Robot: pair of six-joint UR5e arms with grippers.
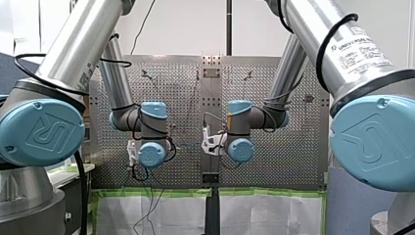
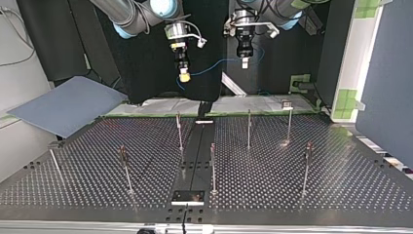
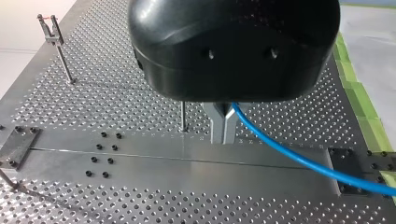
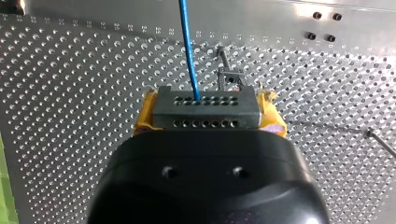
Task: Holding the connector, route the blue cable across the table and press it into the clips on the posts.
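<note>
R gripper [image 4: 208, 116] clamps connector [image 4: 205, 106] btwn yellow pads [image 4: 145, 112]. L gripper [image 3: 223, 135], near connector, pinches blue cable [image 3: 299, 157] leaving it.

The blue cable [image 4: 188, 46] plugs into the grey connector [image 4: 205, 114] (two rows of holes), slung above upright clip-topped posts [image 2: 249, 129]

Tally on the table [image 2: 341, 185]: seven posts [image 2: 213, 165], one blue cable [image 3: 289, 156], one connector [image 4: 205, 112].
Above it two arms [image 1: 115, 73] and two tools [image 2: 184, 75]; by one corner, one grey sheet [image 2: 68, 105].
</note>
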